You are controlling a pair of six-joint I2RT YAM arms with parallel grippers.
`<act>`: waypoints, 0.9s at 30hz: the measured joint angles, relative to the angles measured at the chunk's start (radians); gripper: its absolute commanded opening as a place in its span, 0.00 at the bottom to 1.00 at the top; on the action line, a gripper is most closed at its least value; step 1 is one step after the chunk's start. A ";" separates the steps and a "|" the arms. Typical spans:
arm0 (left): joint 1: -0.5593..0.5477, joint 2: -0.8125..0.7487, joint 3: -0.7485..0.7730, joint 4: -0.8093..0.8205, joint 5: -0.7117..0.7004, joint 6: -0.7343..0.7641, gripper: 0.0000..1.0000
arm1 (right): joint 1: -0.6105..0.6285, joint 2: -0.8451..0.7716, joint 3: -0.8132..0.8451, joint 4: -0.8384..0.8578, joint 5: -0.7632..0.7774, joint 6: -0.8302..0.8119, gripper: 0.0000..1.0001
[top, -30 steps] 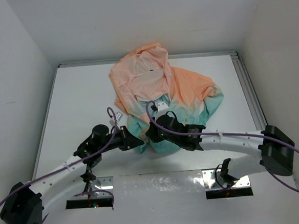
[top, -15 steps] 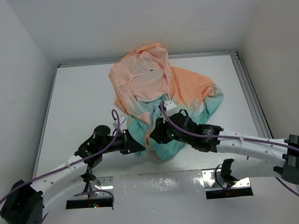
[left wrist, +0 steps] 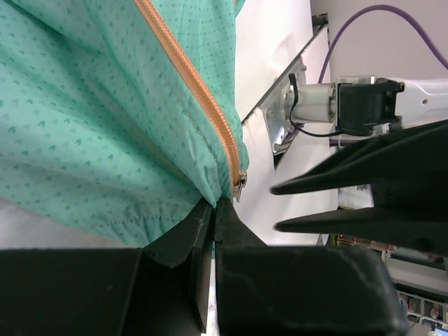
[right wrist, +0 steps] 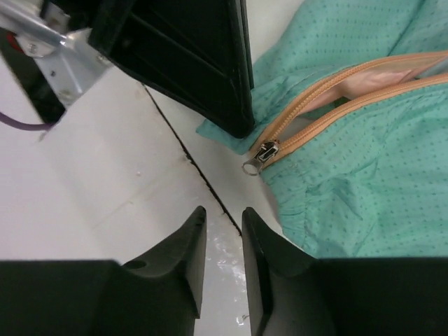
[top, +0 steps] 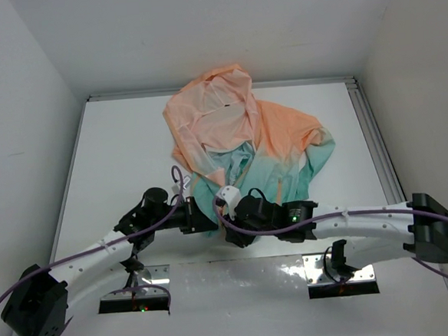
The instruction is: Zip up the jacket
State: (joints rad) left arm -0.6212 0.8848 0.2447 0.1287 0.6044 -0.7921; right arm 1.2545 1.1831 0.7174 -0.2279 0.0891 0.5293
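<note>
Jacket (top: 237,136) is a thin peach-to-teal hooded shell, probably light, floppy, slippery. Nearest me, left claw (left wrist: 213,210) is pinched on its teal hem beside the orange zipper tape (left wrist: 203,105); right claw (right wrist: 222,217) hangs slightly parted, empty, just short of the small metal zipper slider (right wrist: 264,154), which I'd grab. Rest sprawls crumpled toward the far edge of the white table (top: 122,144). No containers in view.

Peach-and-teal jacket (top: 240,128) crumpled on white table (top: 122,144), left pincer (top: 205,221) and right pincer (top: 234,233) close together at its near teal hem.
</note>
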 measured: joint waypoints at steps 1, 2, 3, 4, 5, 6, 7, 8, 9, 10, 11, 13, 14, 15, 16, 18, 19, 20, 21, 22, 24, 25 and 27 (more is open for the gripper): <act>0.000 0.000 0.000 0.000 0.001 0.000 0.00 | 0.005 0.016 0.005 -0.004 0.008 -0.013 0.28; 0.000 0.000 0.000 0.000 0.002 0.000 0.00 | 0.008 0.032 0.009 -0.006 0.017 -0.022 0.28; 0.000 0.000 0.000 0.000 0.003 0.000 0.00 | 0.012 0.043 0.011 -0.007 0.027 -0.032 0.28; 0.000 0.000 0.000 0.001 0.003 0.000 0.00 | 0.012 0.053 0.013 -0.009 0.036 -0.037 0.28; 0.000 0.000 0.000 0.001 0.004 0.000 0.00 | 0.012 0.063 0.020 -0.014 0.044 -0.043 0.28; 0.000 0.000 0.000 0.001 0.005 0.000 0.00 | 0.013 0.072 0.025 -0.014 0.052 -0.048 0.29; 0.000 0.000 0.000 0.001 0.006 0.000 0.00 | 0.013 0.080 0.031 -0.014 0.064 -0.054 0.29; 0.000 0.000 0.000 0.001 0.007 0.000 0.00 | 0.013 0.085 0.037 -0.015 0.070 -0.057 0.29; 0.000 0.000 0.000 0.001 0.008 0.000 0.00 | 0.013 0.091 0.044 -0.014 0.079 -0.060 0.29; 0.000 0.000 0.000 0.002 0.009 0.000 0.00 | 0.013 0.095 0.050 -0.014 0.087 -0.063 0.29; 0.000 0.000 0.000 0.002 0.010 -0.001 0.00 | 0.013 0.099 0.055 -0.014 0.093 -0.064 0.30; 0.000 0.000 0.000 0.003 0.010 -0.001 0.00 | 0.017 0.109 0.067 -0.015 0.107 -0.068 0.31; 0.000 0.000 0.000 0.003 0.011 -0.001 0.00 | 0.021 0.115 0.074 -0.016 0.114 -0.071 0.32; 0.000 0.000 0.000 0.003 0.011 -0.002 0.00 | 0.026 0.124 0.084 -0.018 0.121 -0.075 0.33; 0.000 0.000 0.000 0.003 0.013 -0.002 0.00 | 0.030 0.133 0.091 -0.021 0.126 -0.078 0.33; 0.000 0.000 0.000 0.004 0.013 -0.002 0.00 | 0.035 0.150 0.105 -0.024 0.139 -0.085 0.34; 0.000 0.000 0.000 0.005 0.013 -0.002 0.00 | 0.039 0.159 0.113 -0.027 0.146 -0.086 0.34; 0.000 0.000 0.000 0.006 0.013 -0.002 0.00 | 0.041 0.167 0.118 -0.029 0.152 -0.088 0.34; 0.000 0.000 0.000 0.006 0.013 -0.002 0.00 | 0.044 0.173 0.123 -0.033 0.161 -0.090 0.34; 0.000 0.000 0.000 0.007 0.013 -0.002 0.00 | 0.049 0.180 0.128 -0.038 0.171 -0.093 0.34; 0.000 0.000 0.000 0.008 0.014 -0.002 0.00 | 0.064 0.193 0.138 -0.049 0.195 -0.101 0.35; 0.000 0.000 0.000 0.008 0.013 -0.002 0.00 | 0.067 0.197 0.140 -0.051 0.201 -0.104 0.35; 0.000 0.000 0.000 0.009 0.014 -0.002 0.00 | 0.078 0.206 0.145 -0.062 0.225 -0.107 0.35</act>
State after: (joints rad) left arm -0.6212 0.8848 0.2447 0.1375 0.6182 -0.7940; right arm 1.3323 1.3891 0.8619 -0.2897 0.3138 0.4221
